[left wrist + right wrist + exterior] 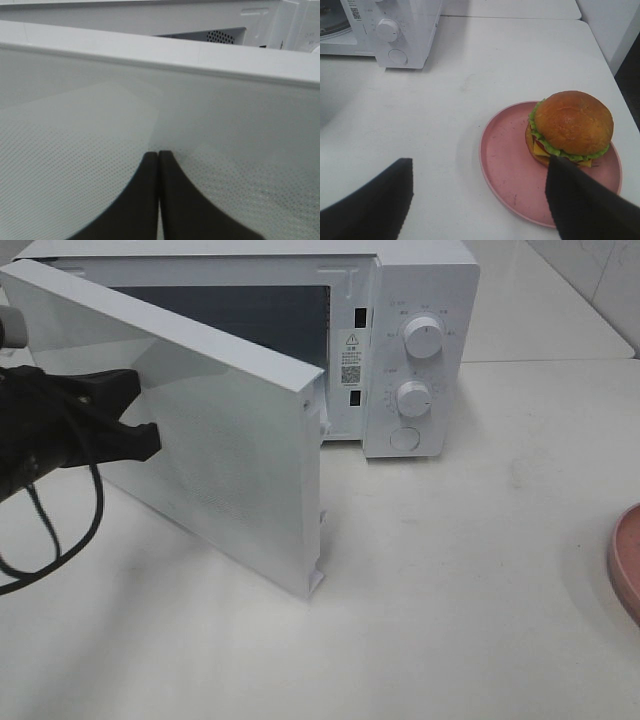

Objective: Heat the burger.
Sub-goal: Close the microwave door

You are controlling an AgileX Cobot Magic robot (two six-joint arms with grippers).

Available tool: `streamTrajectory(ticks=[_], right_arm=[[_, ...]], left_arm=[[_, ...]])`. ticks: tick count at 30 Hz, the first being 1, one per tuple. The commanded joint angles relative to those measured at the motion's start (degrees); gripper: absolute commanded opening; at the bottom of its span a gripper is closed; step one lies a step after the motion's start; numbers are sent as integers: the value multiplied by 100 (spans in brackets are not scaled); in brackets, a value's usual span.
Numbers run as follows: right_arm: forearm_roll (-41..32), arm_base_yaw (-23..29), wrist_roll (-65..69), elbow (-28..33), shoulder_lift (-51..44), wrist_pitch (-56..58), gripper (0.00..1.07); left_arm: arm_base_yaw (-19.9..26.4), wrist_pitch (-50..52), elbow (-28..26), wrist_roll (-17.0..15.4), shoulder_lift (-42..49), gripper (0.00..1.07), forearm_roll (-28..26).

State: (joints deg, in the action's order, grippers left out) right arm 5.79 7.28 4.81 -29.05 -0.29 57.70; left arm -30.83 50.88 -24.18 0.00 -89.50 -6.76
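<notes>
The burger (572, 129) on the pink plate (505, 170) lies just ahead of the right tool (479, 200), whose jaws are spread apart and empty; the left tool (159, 156), jaws together, is set against the microwave door (220, 440).

A: How many microwaves are there?
B: One white microwave (420, 350), with one door (200, 430), two round dials (424, 338) and one round button (404, 438).
A: And the food?
B: One burger (572, 127) and one pink plate (505, 165).
A: Grippers?
B: Two: the left gripper (159, 160) and the right gripper (480, 200).
</notes>
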Motion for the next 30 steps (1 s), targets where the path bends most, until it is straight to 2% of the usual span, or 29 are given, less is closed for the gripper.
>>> streamTrajectory(ticks=[1, 7, 9, 12, 13, 15, 17, 20, 21, 24, 25, 28, 30], right_arm=[[17, -40, -40, 29, -172, -69, 72], [17, -40, -40, 29, -172, -69, 72], [17, -40, -40, 29, -172, -69, 72], [17, -40, -46, 29, -172, -69, 72], [17, -40, -46, 29, -172, -69, 72], [17, -40, -46, 29, -172, -69, 72], [17, -40, -46, 29, -172, -69, 72], [17, -40, -46, 29, -172, -69, 72], [17, -40, -46, 29, -172, -69, 72], [17, -40, -46, 29, -172, -69, 72], [17, -40, -46, 29, -172, -69, 72], [17, -40, -46, 29, -172, -69, 72], [17, -40, -46, 29, -172, -69, 72]], left_arm=[[-344, 63, -338, 235, -264, 0, -699], [-693, -109, -854, 481, -647, 0, -1180], [-911, -252, -1312, 859, -922, 0, -1684], [-940, -264, -1398, 940, -991, 0, -1793], [-1014, -292, -1604, 1112, -1117, 0, -2063], [-1031, -315, -1696, 1186, -1157, 0, -2183], [-1054, -407, -2108, 1364, -1392, 0, -2475], [-1054, -407, -2206, 1381, -1444, 0, -2504], [-1054, -407, -2384, 1421, -1530, 0, -2601], [-1054, -493, -2670, 1627, -1679, 0, -2762], [-1054, -630, -2888, 1805, -1805, 0, -2779], [-1054, -688, -2991, 1879, -1868, 0, -2796], [-1054, -745, -3317, 2051, -2086, 0, -2974]])
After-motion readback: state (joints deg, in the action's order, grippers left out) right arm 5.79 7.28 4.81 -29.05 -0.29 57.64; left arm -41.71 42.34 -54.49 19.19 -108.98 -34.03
